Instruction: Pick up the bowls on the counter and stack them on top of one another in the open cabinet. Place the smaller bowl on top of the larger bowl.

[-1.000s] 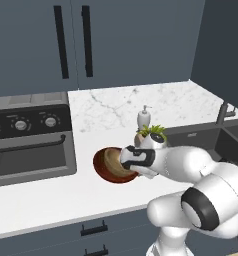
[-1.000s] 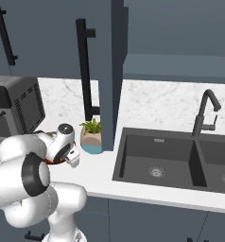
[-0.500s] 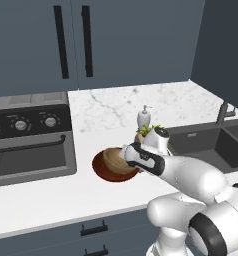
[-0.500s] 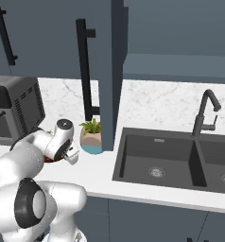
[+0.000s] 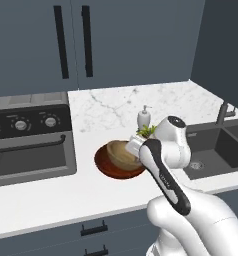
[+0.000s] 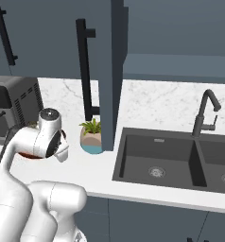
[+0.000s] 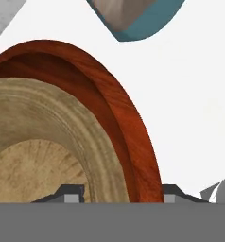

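Observation:
The larger bowl (image 5: 111,169), wide and reddish-brown, is held just above the white marble counter (image 5: 51,195). The smaller tan bowl (image 5: 120,152) rests inside it. My gripper (image 5: 134,147) is at the bowls' right rim, partly behind my forearm. In the hand view the gripper (image 7: 122,194) is holding the bowls, and its fingertips (image 7: 73,193) straddle both rims: one stands inside the smaller bowl (image 7: 43,142), the other outside the larger bowl (image 7: 133,127). The cabinet (image 6: 180,66) stands open above the sink, its door (image 6: 105,61) swung out with the black bar handle.
A teal-and-pink plant pot (image 6: 91,138) and a white soap dispenser (image 5: 144,118) stand just behind the bowls. A black toaster oven (image 5: 28,145) is on the left. The dark sink (image 6: 171,156) with its faucet (image 6: 205,113) lies to the right.
My hand has risen, gripping the bowls' right rim, and the forearm has swung in front of it. The bowls have moved up with my hand.

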{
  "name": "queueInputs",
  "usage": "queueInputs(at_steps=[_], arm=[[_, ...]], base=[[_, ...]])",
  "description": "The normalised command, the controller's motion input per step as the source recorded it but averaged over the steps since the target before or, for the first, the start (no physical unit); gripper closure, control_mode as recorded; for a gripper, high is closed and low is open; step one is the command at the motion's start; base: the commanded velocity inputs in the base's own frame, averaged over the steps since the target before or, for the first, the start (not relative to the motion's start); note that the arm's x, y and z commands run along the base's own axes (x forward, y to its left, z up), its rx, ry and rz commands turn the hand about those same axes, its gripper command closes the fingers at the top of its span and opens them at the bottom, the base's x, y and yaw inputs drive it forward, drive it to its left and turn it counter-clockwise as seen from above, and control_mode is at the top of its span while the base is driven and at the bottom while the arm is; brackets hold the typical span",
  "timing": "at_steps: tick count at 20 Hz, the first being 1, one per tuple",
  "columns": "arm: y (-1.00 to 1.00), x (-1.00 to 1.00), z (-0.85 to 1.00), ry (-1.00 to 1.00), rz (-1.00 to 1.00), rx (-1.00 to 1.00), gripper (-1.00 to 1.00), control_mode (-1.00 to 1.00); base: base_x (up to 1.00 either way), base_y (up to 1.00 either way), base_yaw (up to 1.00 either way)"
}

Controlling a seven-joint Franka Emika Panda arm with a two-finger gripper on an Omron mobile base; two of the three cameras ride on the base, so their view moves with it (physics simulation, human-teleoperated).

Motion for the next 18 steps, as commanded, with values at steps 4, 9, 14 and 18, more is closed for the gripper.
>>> queueInputs(at_steps=[4,9,14,18], arm=[[-0.01,-0.61,1.0,0.0,0.0,0.0,1.0,-1.0],[-0.03,-0.5,1.0,0.0,-0.01,0.0,1.0,-1.0],[-0.05,-0.51,1.0,0.0,-0.06,0.0,1.0,-1.0],[-0.35,-0.51,1.0,0.0,-0.09,0.0,1.0,-1.0]], base=[[0.0,0.0,0.0],[0.0,0.0,0.0],[0.0,0.0,0.0],[0.0,0.0,0.0]])
